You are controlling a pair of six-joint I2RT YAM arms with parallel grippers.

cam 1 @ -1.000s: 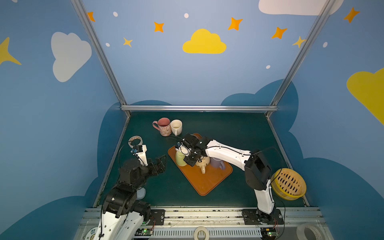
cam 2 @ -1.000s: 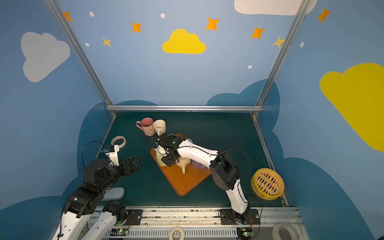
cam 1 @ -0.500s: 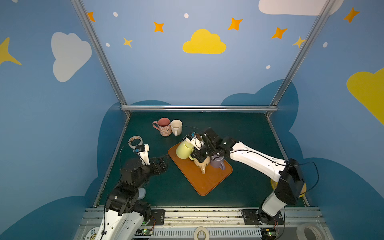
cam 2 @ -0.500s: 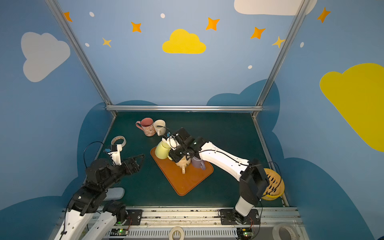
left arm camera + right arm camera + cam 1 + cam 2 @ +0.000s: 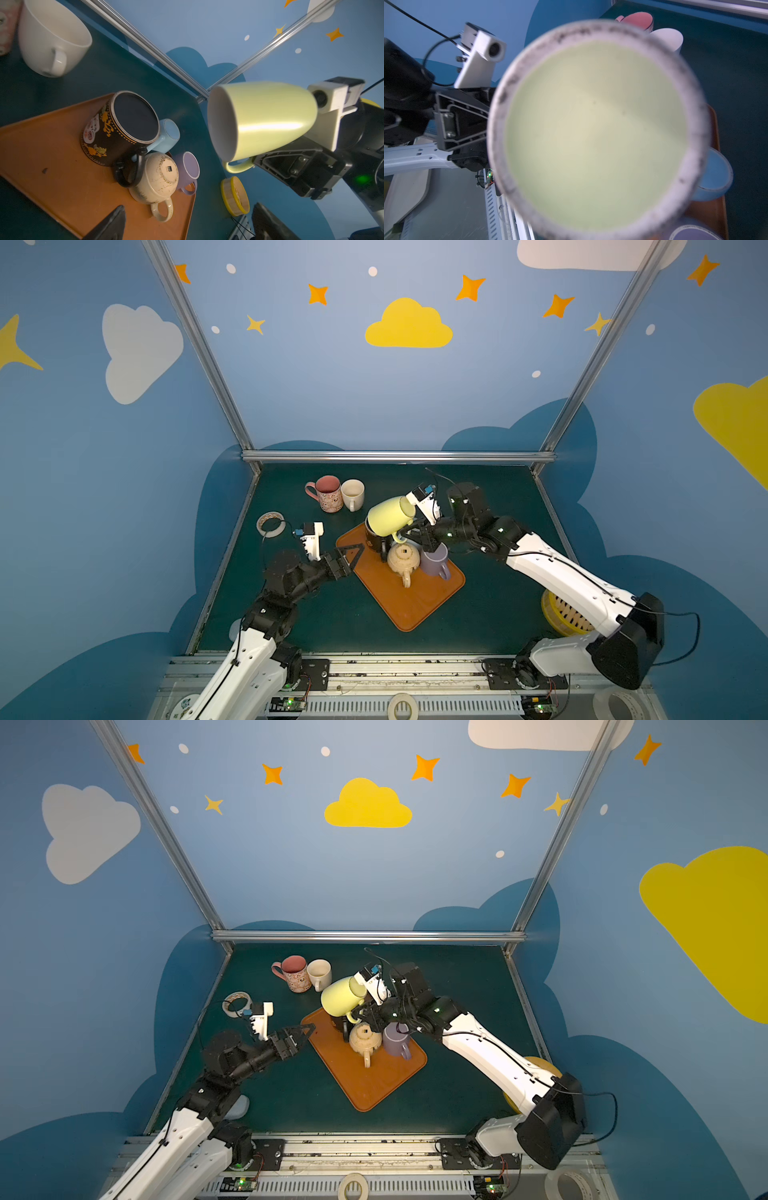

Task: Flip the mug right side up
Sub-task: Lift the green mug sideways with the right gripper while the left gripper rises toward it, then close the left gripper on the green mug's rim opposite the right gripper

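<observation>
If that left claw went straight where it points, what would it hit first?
The left gripper would probably hit the upside-down black mug on the orange tray, though depth is unclear.

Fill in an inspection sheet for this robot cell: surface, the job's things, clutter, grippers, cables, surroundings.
Surface: dark green table, with an orange tray set cornerwise on it.
Job's things: yellow mug held in the air above the tray, roughly on its side.
Clutter: black mug, cream mug, purple mug and blue mug grouped base up on the tray; pink mug and white mug upright at the back; tape roll at left; yellow basket at right.
Grippers: right gripper shut on the yellow mug's handle; left gripper open, empty, by the tray's corner.
Cables: black cable looping at the right arm's base; no snag seen.
Surroundings: blue walls with clouds and stars; metal frame.
</observation>
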